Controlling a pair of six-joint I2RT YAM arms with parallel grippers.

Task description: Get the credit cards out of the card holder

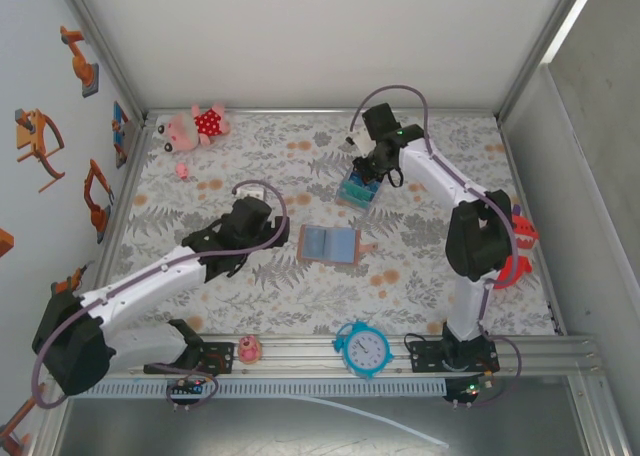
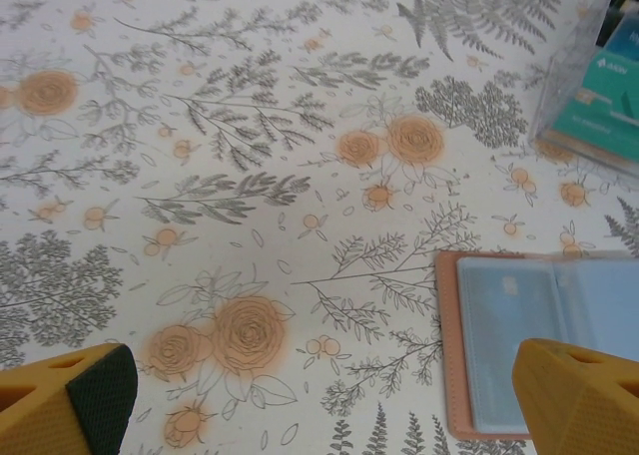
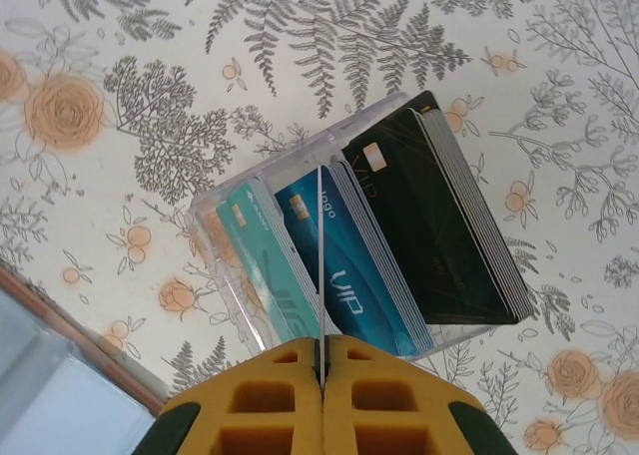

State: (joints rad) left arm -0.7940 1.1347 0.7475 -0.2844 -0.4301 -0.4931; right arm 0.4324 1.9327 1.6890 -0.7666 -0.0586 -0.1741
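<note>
Broadly, white walls (image 1: 300, 36) enclose a fern-and-flower printed table (image 1: 430, 276). Mid-table lies the card holder (image 1: 329, 244), open flat, tan-rimmed with blue-grey pockets. The left gripper (image 2: 324, 385) hangs spread just beside it; the right gripper (image 3: 322, 360) pinches a thin card (image 3: 319, 255) over a clear box (image 3: 210, 221).

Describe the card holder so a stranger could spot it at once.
On the flowered table, look at the middle. The card holder lies open and flat, beyond the blue clock. Unlike the clear box of standing cards behind it, it is tan-edged with pale blue pockets.
</note>
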